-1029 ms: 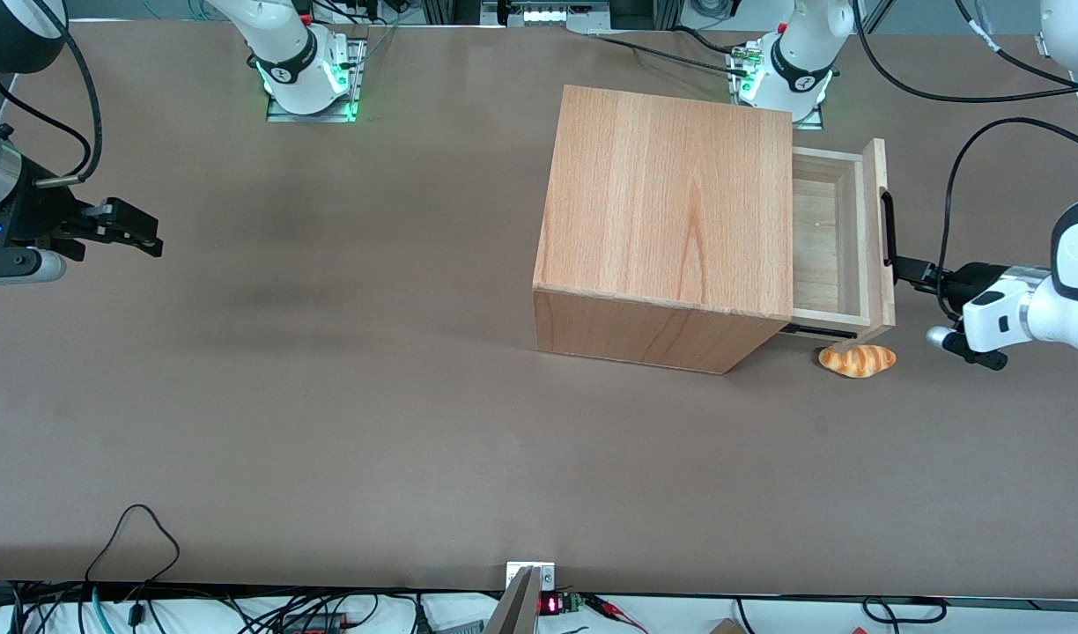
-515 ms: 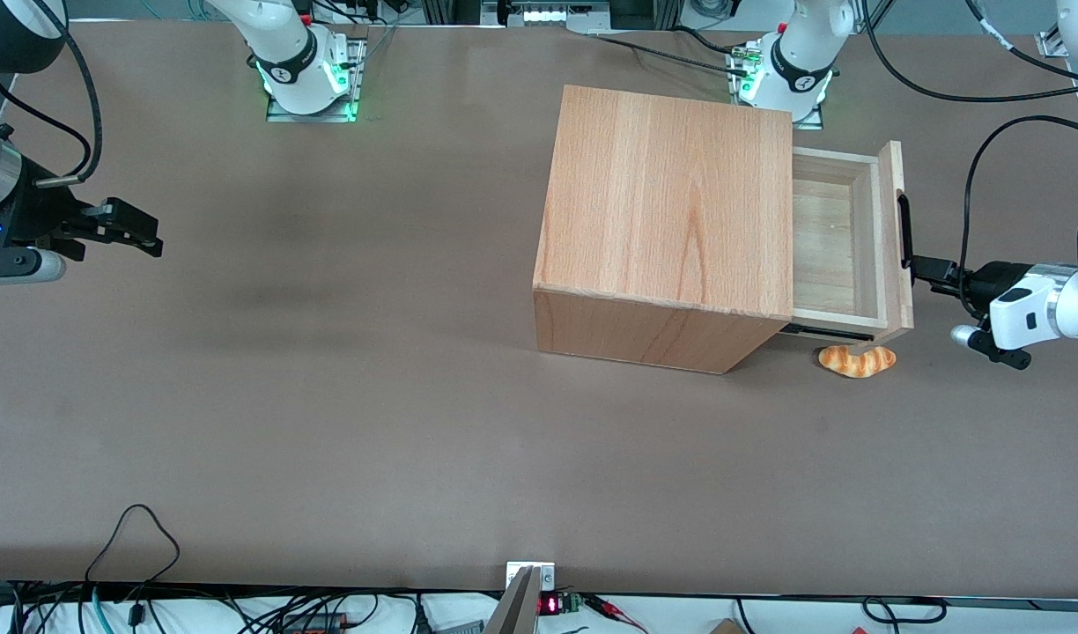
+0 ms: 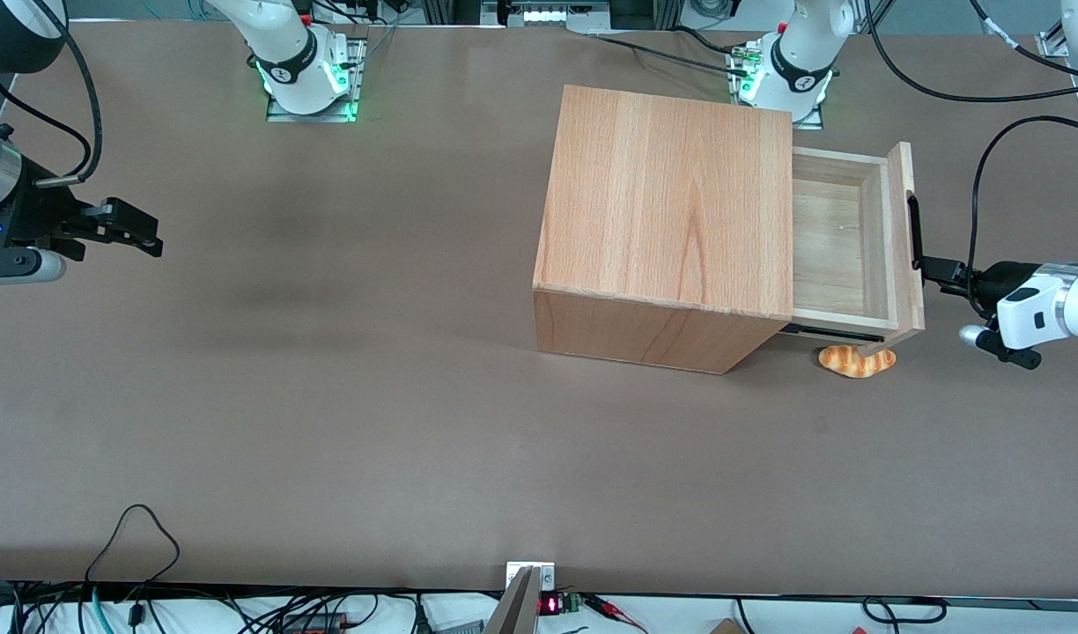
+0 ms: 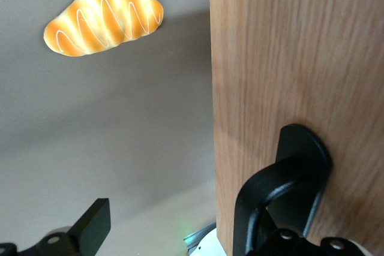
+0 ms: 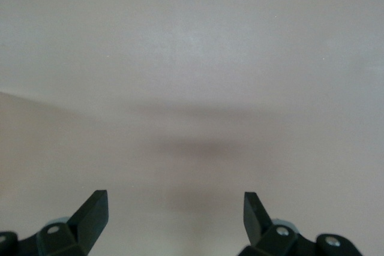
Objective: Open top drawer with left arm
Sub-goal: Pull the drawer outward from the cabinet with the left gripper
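At its black handle (image 3: 914, 231), pincer (image 3: 931, 266) hooks the pulled-out top drawer (image 3: 843, 242).

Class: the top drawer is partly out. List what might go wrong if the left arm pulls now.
1. The left gripper at the black handle has open jaws, with one hooked inside. It may slip out.
2. The top drawer is far out, so the cabinet might drag.
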